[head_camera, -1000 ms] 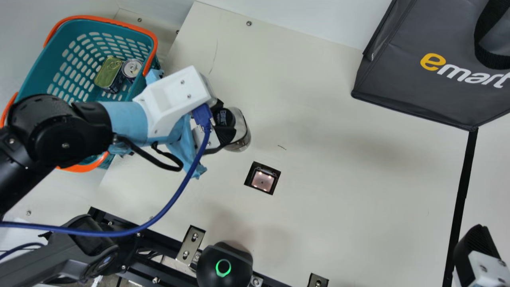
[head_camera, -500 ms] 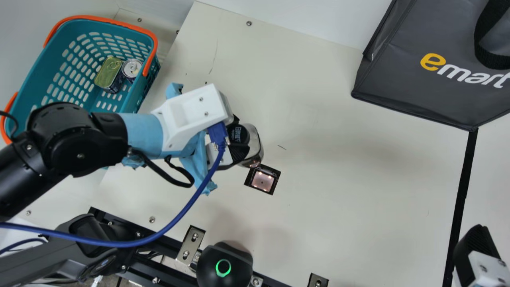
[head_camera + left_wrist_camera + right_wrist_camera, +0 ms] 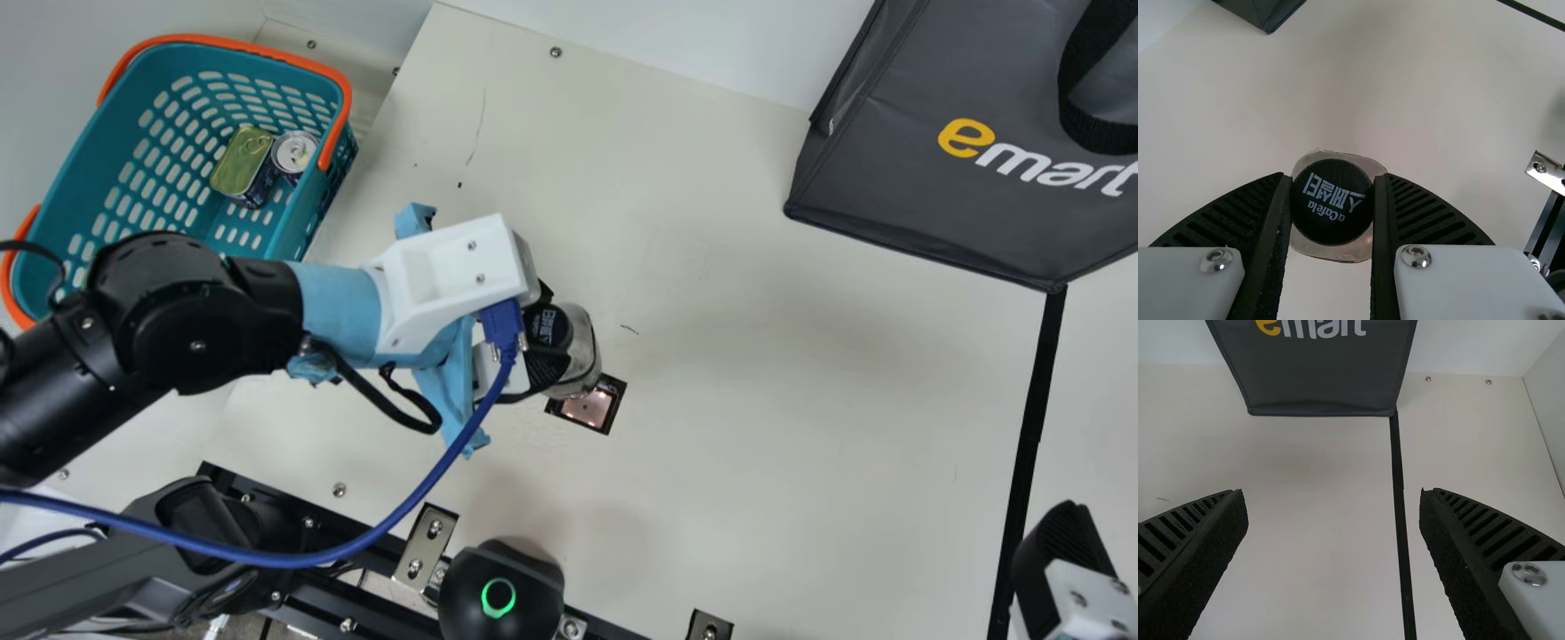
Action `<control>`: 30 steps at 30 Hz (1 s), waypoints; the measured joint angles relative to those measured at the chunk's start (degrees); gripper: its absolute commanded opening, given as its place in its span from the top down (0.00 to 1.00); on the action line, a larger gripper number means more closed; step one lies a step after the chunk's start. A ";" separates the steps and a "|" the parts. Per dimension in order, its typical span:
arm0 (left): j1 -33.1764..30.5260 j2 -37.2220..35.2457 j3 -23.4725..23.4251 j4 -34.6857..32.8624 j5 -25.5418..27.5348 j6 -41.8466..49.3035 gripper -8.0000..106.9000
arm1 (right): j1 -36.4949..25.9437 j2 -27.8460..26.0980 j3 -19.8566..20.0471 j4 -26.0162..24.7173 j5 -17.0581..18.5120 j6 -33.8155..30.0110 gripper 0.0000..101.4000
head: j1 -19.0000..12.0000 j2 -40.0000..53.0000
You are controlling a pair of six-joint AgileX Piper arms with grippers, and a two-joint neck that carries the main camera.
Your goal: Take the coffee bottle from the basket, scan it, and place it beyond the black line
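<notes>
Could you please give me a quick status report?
Left gripper shut on coffee bottle, at scanner edge. Right gripper open near black line, possibly in the way.

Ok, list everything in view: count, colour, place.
Coffee bottle: one, clear, black-capped, by scanner window
Basket: one, teal, orange-handled, main view's left
Table: one, cream, centre
Flat tin: one, gold-topped, in basket
Round can: one, silver-topped, beside tin
Scanner window: one, black-framed, in table
Black line: one, main view's right
Bag: one, dark grey, upper right
Ring-lit device: one, black, lower middle
Brackets: two, silver, near edge
Blue cables: two, lower left
Left gripper: one, black-fingered, white, holding bottle
Right gripper: one, same colours, open, lower right
</notes>
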 measured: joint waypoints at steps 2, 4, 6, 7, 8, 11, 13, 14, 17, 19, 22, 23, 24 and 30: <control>0.54 0.36 -0.12 -1.11 0.28 1.25 0.84 | 0.00 0.00 0.00 0.00 0.00 0.00 0.10 | 0.00 0.00; 0.85 0.74 -0.19 -2.08 0.72 2.67 0.84 | 0.00 0.00 0.00 0.00 0.00 0.00 0.10 | 0.00 0.00; 1.29 1.10 -0.41 -3.30 1.31 4.32 0.84 | 0.00 0.00 0.00 0.00 0.00 0.00 0.10 | 0.00 0.00; 1.56 1.10 -0.64 -3.85 1.62 5.01 0.84 | 0.00 0.00 0.00 0.00 0.00 0.00 0.10 | 0.00 0.00; 1.81 1.41 -0.65 -4.50 1.90 5.89 0.84 | 0.00 0.00 0.00 0.00 0.00 0.00 0.10 | 0.00 0.00; 2.36 1.80 -0.87 -5.66 2.75 8.55 0.84 | 0.00 0.00 0.00 0.00 0.00 0.00 0.10 | 0.00 0.00; 2.58 2.06 -0.87 -6.26 3.10 10.04 0.84 | 0.00 0.00 0.00 0.00 0.00 0.00 0.10 | 0.00 0.00; 2.73 2.16 -0.87 -6.69 3.39 10.99 0.84 | 0.00 0.00 0.00 0.00 0.00 0.00 0.10 | 0.00 0.00; 3.08 2.52 -0.87 -7.31 3.65 13.14 0.84 | 0.00 0.00 0.00 0.00 0.00 0.00 0.10 | 0.00 0.00; 3.08 2.67 -0.87 -7.44 3.65 14.58 0.84 | 0.00 0.00 0.00 0.00 0.00 0.00 0.10 | 0.00 0.00; 3.08 2.80 -0.64 -7.71 3.49 16.28 0.84 | 0.00 0.00 0.00 0.00 0.00 0.00 0.10 | 0.00 0.00; 2.97 2.91 -0.41 -7.71 3.36 16.69 0.84 | 0.00 0.00 0.00 0.00 0.00 0.00 0.10 | 0.00 0.00; 2.84 2.91 -0.41 -7.71 3.27 17.05 0.84 | 0.00 0.00 0.00 0.00 0.00 0.00 0.10 | 0.00 0.00; 1.76 3.15 0.43 -7.71 1.97 18.11 0.84 | 0.00 0.00 0.00 0.00 0.05 0.00 0.10 | 0.00 0.00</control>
